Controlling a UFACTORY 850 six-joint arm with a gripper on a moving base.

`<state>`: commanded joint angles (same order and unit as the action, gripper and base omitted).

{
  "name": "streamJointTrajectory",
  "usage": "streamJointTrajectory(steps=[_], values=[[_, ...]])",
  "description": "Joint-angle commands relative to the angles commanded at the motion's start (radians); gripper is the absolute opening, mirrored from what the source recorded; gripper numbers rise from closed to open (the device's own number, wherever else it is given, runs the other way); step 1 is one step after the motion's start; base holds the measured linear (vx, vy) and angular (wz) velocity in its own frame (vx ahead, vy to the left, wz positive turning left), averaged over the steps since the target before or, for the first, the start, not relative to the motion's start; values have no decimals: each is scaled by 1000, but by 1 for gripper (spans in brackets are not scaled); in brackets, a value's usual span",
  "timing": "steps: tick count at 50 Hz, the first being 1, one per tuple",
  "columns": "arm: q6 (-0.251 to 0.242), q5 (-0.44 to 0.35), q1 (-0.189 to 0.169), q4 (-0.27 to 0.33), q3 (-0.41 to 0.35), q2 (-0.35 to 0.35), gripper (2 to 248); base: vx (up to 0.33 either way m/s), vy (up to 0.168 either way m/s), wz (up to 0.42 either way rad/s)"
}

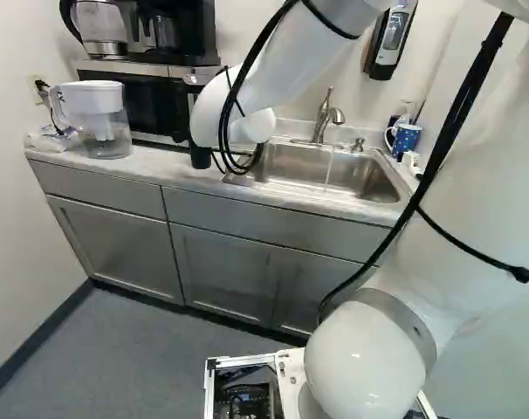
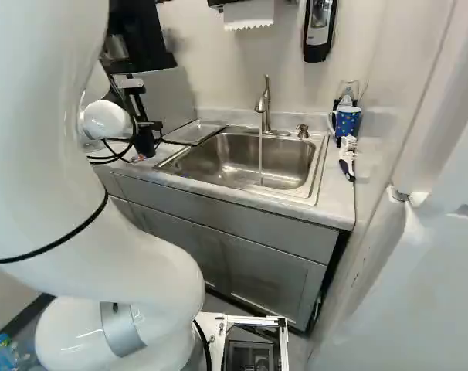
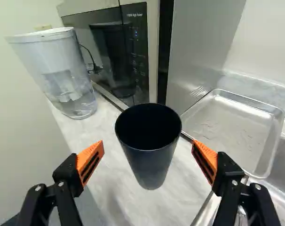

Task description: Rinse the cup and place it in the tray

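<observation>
Cup upright on surface, tool apart around it

The dark cup stands upright on the surface and serves as reference for all positions. The tool is at the cup, its two fingers spread wide. In the wrist view one orange pad is seen to each side of the cup, with a visible gap at both; no grip is made.

The metal tray lies near the cup, to the sink side. The sink is past the tray from the cup. The faucet, farther from the cup than the tray, is running; a thin stream of water falls into the basin. The microwave and the clear pitcher are near the cup. The blue dotted mug and a brush are well apart from the cup, past the sink.
</observation>
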<state>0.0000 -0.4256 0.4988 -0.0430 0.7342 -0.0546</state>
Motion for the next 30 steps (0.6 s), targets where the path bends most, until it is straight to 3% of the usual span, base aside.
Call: streamJointTrajectory(steps=[30], values=[[0,0,-3,0,24,24,247,0,0,0]])
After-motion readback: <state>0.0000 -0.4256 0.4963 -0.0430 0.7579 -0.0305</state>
